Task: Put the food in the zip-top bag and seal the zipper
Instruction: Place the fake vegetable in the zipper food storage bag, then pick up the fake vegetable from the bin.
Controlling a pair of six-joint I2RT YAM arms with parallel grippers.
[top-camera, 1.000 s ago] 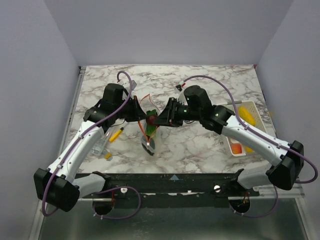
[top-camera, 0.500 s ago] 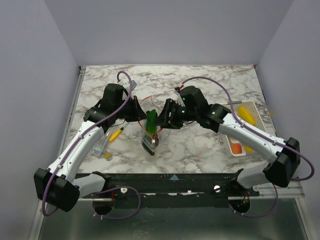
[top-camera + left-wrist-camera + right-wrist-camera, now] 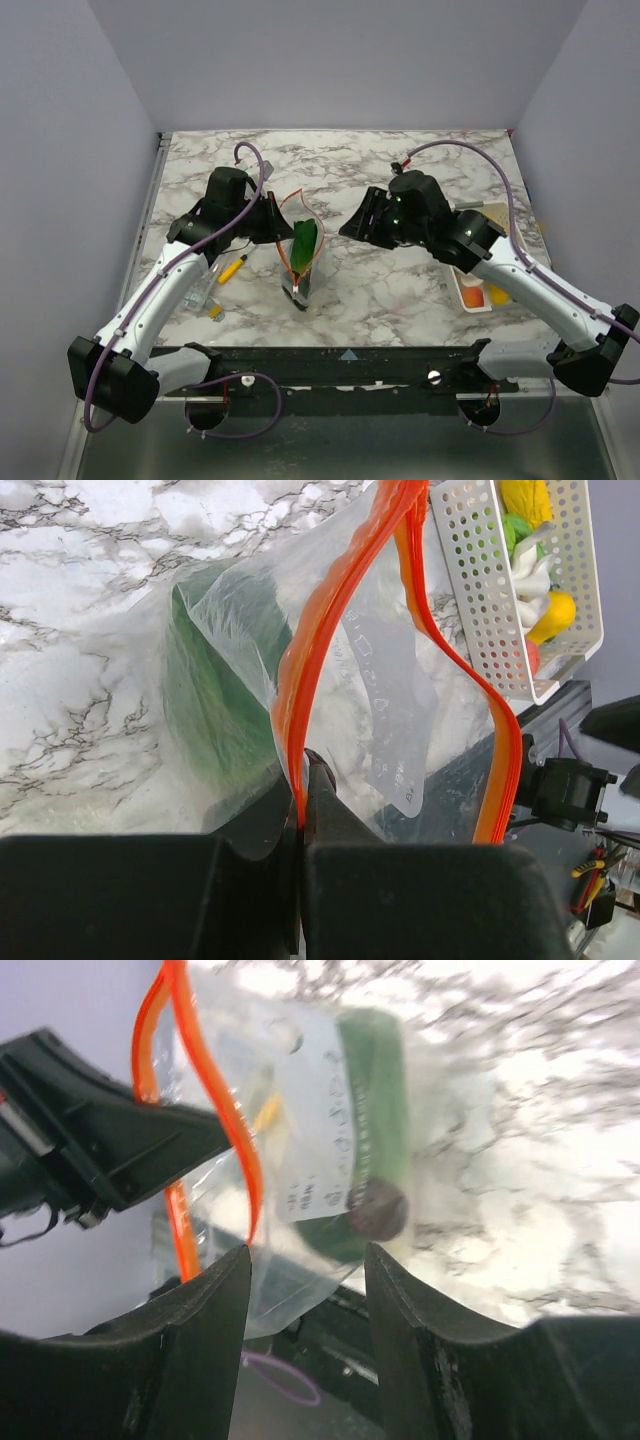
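Dark red round food is released into zip-top bag (image 3: 296, 284), pinched by left hand (image 3: 277, 228); right hand (image 3: 354, 224) is withdrawn, spread, freed for the next pick.

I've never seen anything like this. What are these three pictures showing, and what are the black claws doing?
Two robot arms are bolted to a marble table. One picture looks down from above; the other two come from a camera on each wrist, showing that arm's own fingers. The left gripper pinches the red-orange zipper strip of a clear floppy plastic bag, whose mouth gapes open. A leafy green toy vegetable sits inside. The right gripper is open and empty, facing the bag. A white slotted tray holds more toy food, and a short yellow pen lies left of the bag.
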